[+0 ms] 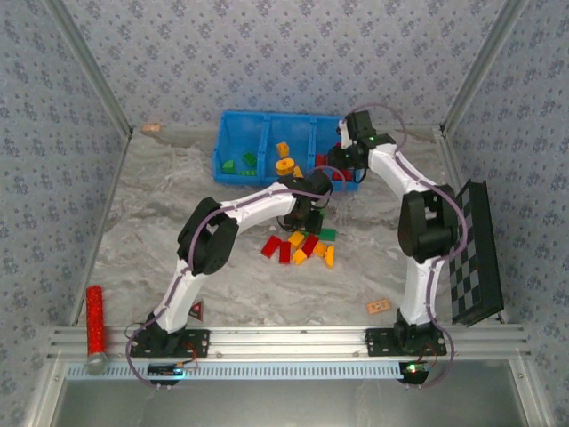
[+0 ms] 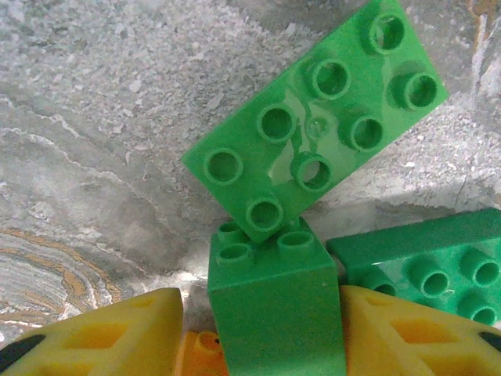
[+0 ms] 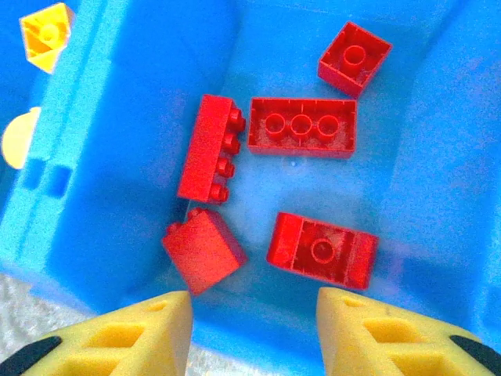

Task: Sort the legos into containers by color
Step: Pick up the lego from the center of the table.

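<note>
Where the left pincer (image 2: pixel 262 301) reaches down to the table, a small green brick (image 2: pixel 275 325) sits upright between its yellow fingers (image 2: pixel 117 337). The right pad touches the brick, but a sliver of an orange piece (image 2: pixel 202 348) shows in a gap on the left, so the grip has not yet closed. Just beyond the fingertips a flat green plate (image 2: pixel 313 141) lies tilted, with one corner over the small brick's studs. A second green brick (image 2: pixel 438 266) lies close on the pincer's right. All are glossy moulded plastic with round hollow studs.

In the overhead view the left pincer (image 1: pixel 307 216) hangs at the far edge of a loose heap of red, yellow and green legos (image 1: pixel 298 247).

The right pincer (image 3: pixel 254 301) is part open with nothing between its fingers. It hovers over the end compartment of the blue bin (image 3: pixel 117 196). Five red bricks lie below and beyond its tips:
- a sloped one (image 3: pixel 202 249) nearest the left finger
- a hollow-bottomed one (image 3: pixel 321 251) nearest the right finger
- a long brick on its side (image 3: pixel 211 149)
- an upturned long brick (image 3: pixel 301 127)
- a small square brick (image 3: pixel 354 59)

Past the divider to its left lies a yellow brick (image 3: pixel 47 31).

The table (image 1: pixel 151 222) is matt, grey-veined like marble. Well away from the pincers are a red cylinder (image 1: pixel 93 316), a tan tile (image 1: pixel 378 306) and a checkerboard (image 1: pixel 476 253).
</note>
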### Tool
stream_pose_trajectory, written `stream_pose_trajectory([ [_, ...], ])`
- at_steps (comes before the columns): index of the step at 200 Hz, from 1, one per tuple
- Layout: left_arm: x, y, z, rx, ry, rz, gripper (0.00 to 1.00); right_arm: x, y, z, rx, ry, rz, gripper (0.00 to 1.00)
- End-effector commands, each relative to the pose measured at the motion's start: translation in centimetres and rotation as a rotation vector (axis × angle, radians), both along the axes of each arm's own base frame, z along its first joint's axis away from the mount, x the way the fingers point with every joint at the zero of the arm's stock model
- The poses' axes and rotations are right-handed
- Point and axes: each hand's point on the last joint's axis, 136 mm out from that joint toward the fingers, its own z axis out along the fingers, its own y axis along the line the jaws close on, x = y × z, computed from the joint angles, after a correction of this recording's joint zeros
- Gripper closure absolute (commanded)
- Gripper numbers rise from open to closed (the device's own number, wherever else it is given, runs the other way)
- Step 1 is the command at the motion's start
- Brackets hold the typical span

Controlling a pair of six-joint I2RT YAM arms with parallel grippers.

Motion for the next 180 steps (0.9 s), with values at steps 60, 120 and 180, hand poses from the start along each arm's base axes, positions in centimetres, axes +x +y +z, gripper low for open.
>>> stream_pose_trajectory([
  [60, 0.0, 0.5, 0.1, -0.008, 0.010, 0.015, 0.69, -7.4, -2.3, 2.4, 0.041, 0.006, -0.072, 0.52],
  [120, 0.4, 2.1, 1.9, -0.029, -0.015, 0.018, 0.82, -14.9, -3.8, 0.3, 0.081, 0.110, -0.142, 0.51],
  [180, 2.4, 4.0, 8.1, -0.111, -0.109, 0.024, 0.85, -20.9, -2.2, -1.7, 0.146, 0.189, -0.161, 0.49],
])
